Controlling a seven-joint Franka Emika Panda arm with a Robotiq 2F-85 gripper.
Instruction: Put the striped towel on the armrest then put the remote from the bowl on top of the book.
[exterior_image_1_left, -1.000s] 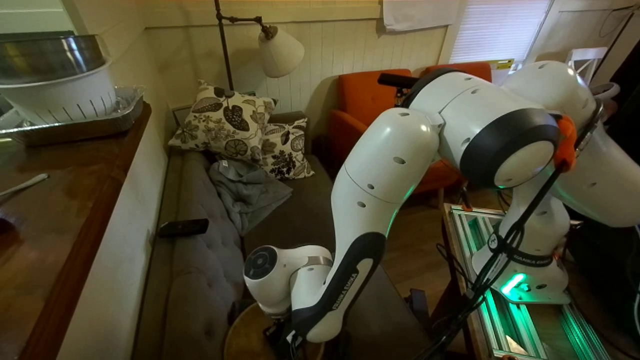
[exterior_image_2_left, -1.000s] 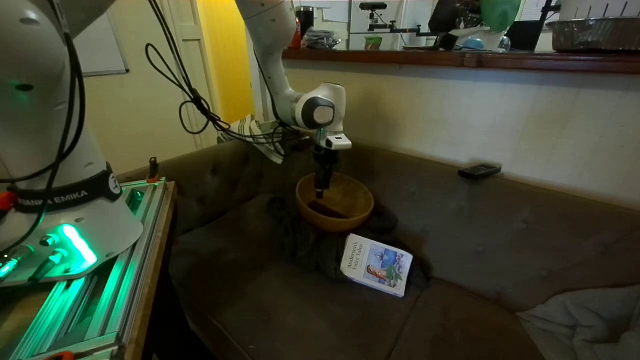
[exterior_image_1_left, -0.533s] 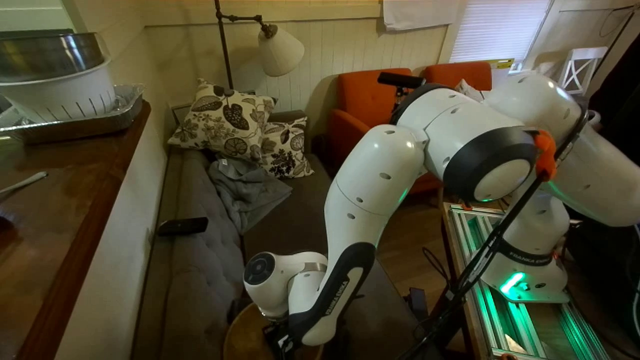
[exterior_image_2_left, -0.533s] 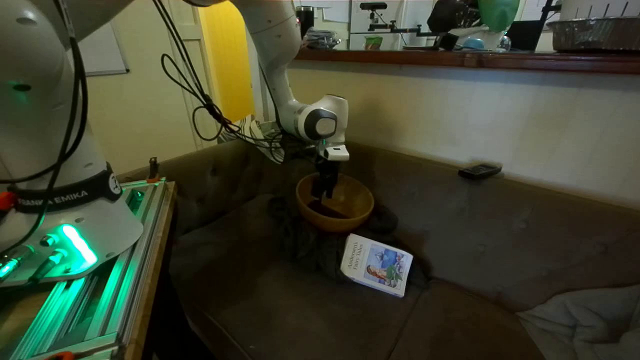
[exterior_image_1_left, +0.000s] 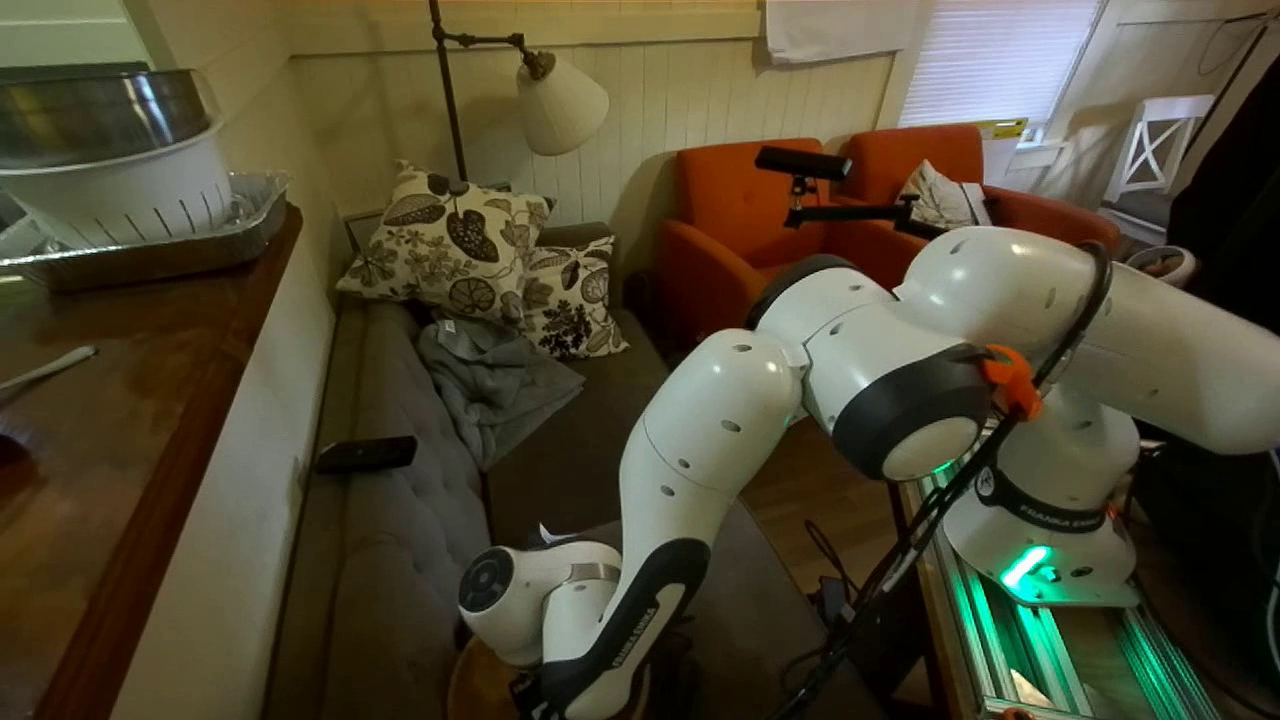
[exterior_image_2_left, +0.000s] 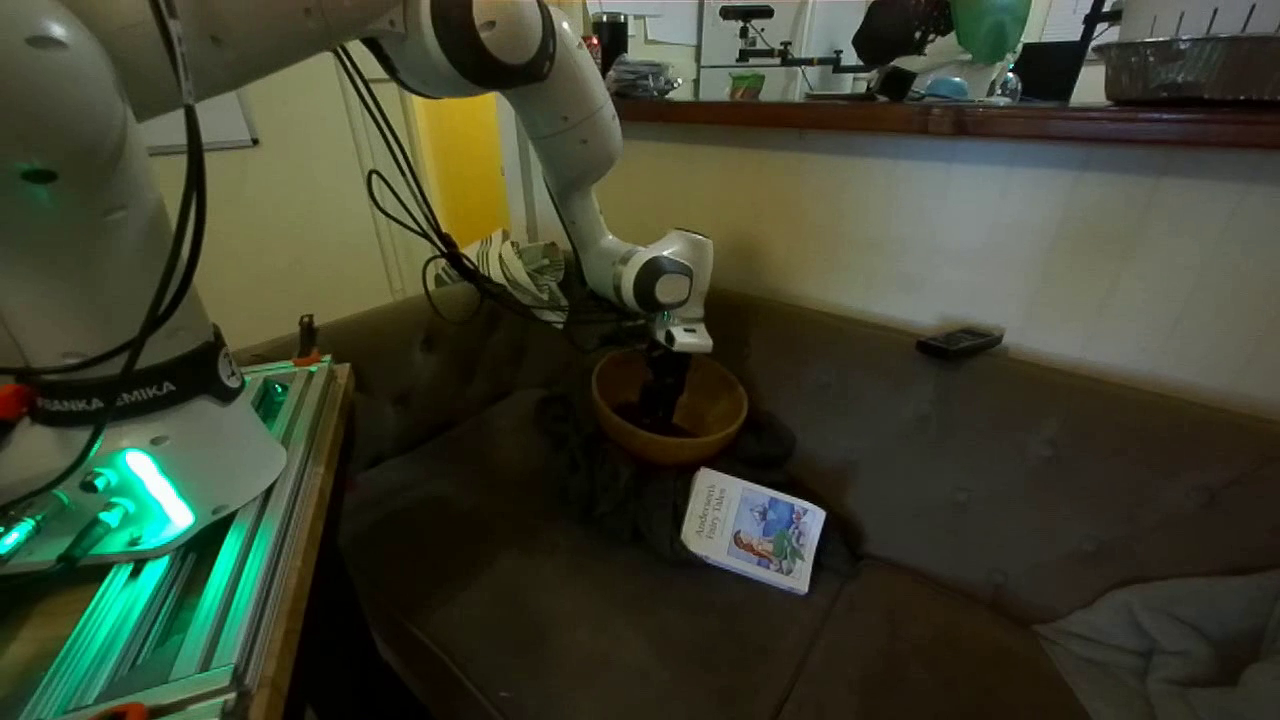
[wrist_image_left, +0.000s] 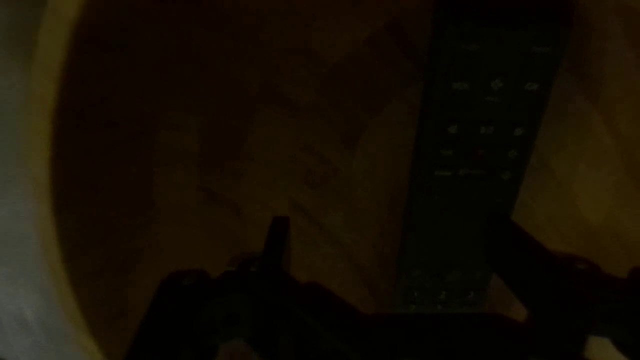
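Observation:
The wooden bowl (exterior_image_2_left: 722, 400) stands on the couch; it also shows in an exterior view (exterior_image_1_left: 472, 682). My gripper (exterior_image_2_left: 660, 408) points down inside the bowl. In the dark wrist view my gripper (wrist_image_left: 390, 220) is open. The black remote (wrist_image_left: 465, 200) lies in the bowl, its lower part between the fingers. The right fingertip overlaps the remote's right edge; the left fingertip is well apart from it. I cannot tell if they touch. The book (exterior_image_2_left: 755, 530) lies face up in front of the bowl. The striped towel (exterior_image_2_left: 520, 268) lies over the armrest, partly behind cables.
A dark device (exterior_image_2_left: 960, 343) lies on the couch's back; it also shows in an exterior view (exterior_image_1_left: 367, 455). Dark cloth (exterior_image_2_left: 610, 480) lies under the bowl and book. A grey blanket (exterior_image_1_left: 500, 375) and patterned pillows (exterior_image_1_left: 450, 235) are farther along the couch. A wooden counter (exterior_image_1_left: 150, 400) runs behind.
The arm has lowered, and my gripper has gone from the bowl's upper part down deeper into it. The book, the bowl and the towel have not moved.

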